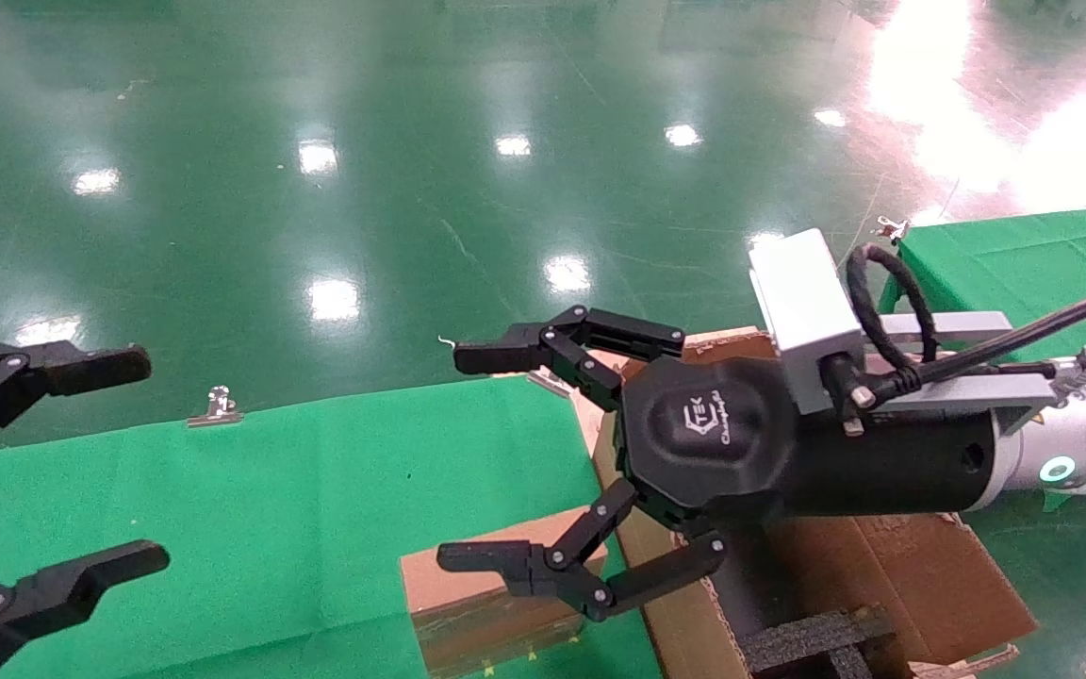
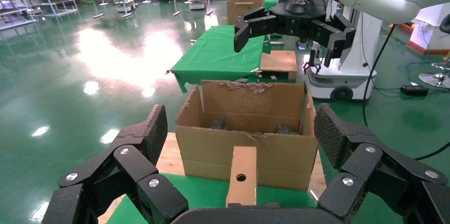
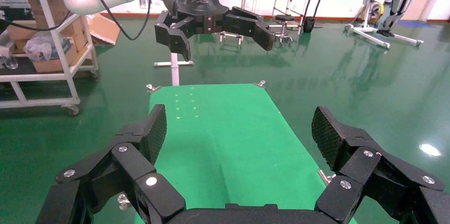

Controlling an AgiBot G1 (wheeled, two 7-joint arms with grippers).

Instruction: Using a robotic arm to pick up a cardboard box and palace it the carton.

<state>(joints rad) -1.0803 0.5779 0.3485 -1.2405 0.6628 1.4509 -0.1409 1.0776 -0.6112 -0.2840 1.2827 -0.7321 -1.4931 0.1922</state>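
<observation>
The large brown corrugated carton (image 1: 892, 575) with ragged flaps sits at five o'clock, black foam dividers (image 1: 812, 641) inside. The small plain brown cardboard box (image 1: 486, 599) stands on the green-clothed bench (image 1: 251, 509), close to the carton's side. The white robotic arm's right gripper (image 1: 496, 453) hangs above both, jaws spread, empty. The left gripper (image 1: 81, 462), at nine o'clock, jaws spread.
</observation>
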